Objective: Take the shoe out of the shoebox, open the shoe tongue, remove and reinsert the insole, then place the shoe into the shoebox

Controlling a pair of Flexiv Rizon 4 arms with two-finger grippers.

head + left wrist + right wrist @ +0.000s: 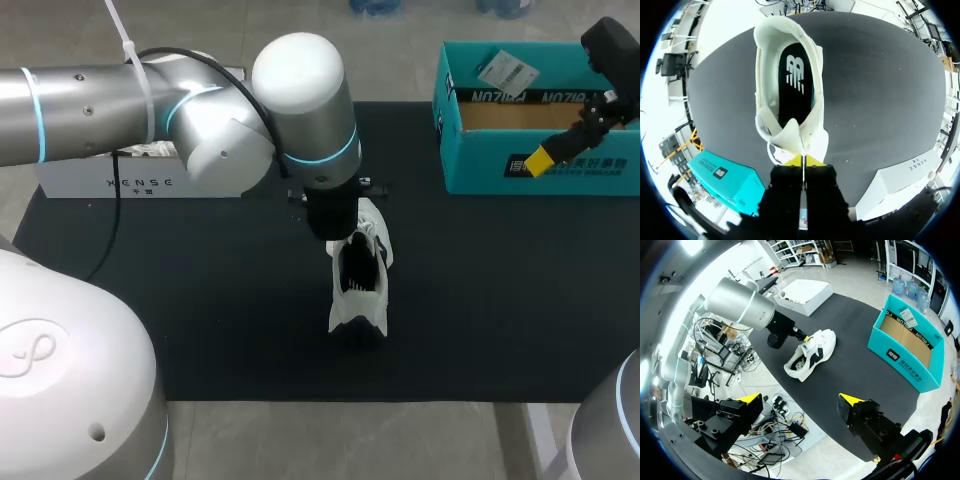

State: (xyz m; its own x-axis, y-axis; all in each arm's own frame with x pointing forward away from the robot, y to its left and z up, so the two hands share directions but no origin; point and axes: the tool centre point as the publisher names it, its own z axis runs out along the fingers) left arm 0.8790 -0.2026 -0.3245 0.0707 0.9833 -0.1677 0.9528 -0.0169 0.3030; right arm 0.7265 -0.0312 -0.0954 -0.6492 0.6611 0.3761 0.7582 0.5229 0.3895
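A white shoe (362, 290) with a black insole (796, 82) lies on the black mat near the middle. My left gripper (803, 161) is at its front end, shut on the pulled-back tongue (790, 136), so the opening and the insole show. In the head view the left wrist hides those fingers. The teal shoebox (540, 175) stands open at the back right, with only a paper tag (506, 70) inside. My right gripper (800, 400) hangs high over the box's near right side, open and holding nothing. One of its yellow fingertips (540, 160) shows in front of the box wall.
A white box lies at the back left of the mat (200, 300), partly under my left arm. The mat's front edge runs some way below the shoe's heel.
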